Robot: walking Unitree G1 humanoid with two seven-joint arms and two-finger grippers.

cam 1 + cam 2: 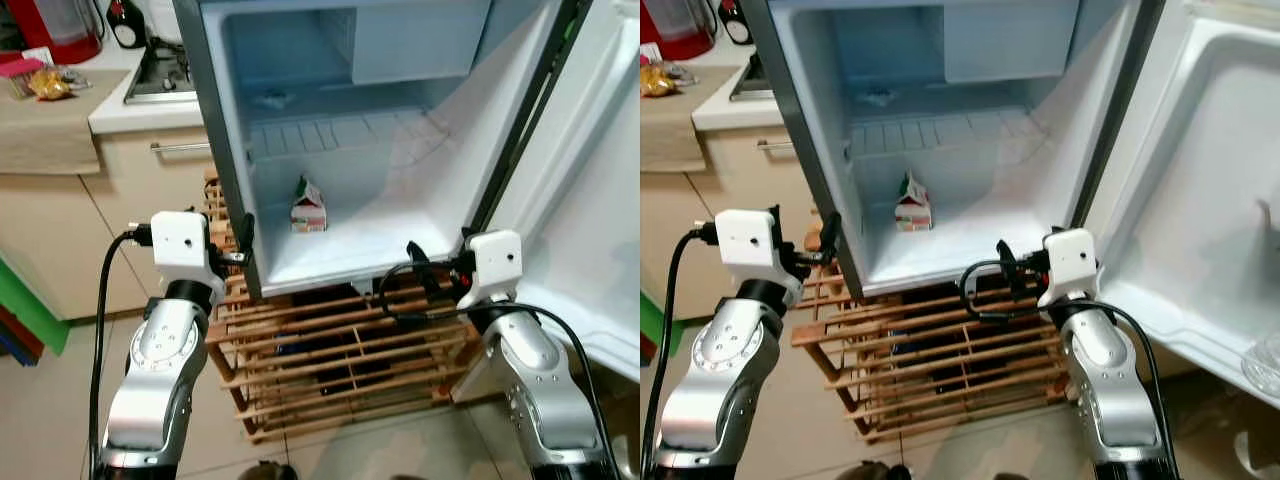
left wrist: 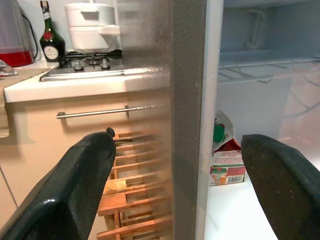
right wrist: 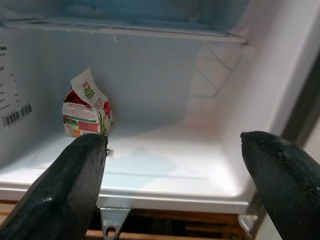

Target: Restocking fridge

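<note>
— Where's the carton (image 1: 308, 206)?
— Far left on the fridge (image 1: 350, 262) floor. My left gripper (image 1: 243, 236) and right gripper (image 1: 418, 262) are both spread, empty.
— Advice?
— I'd retreat straight back, clearing the wall.

Beige cabinet (image 1: 60, 230), stove (image 1: 160, 75), wooden rack (image 1: 340, 360), tiled floor (image 1: 50, 420).

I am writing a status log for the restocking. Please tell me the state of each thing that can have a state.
Fridge door: open wide.
Carton: upright, on the fridge floor, near the left wall.
Wire shelf: in place, bare.
Left pincer: open, straddling the fridge's left wall edge.
Right pincer: open, holding nothing, at the fridge's front.
</note>
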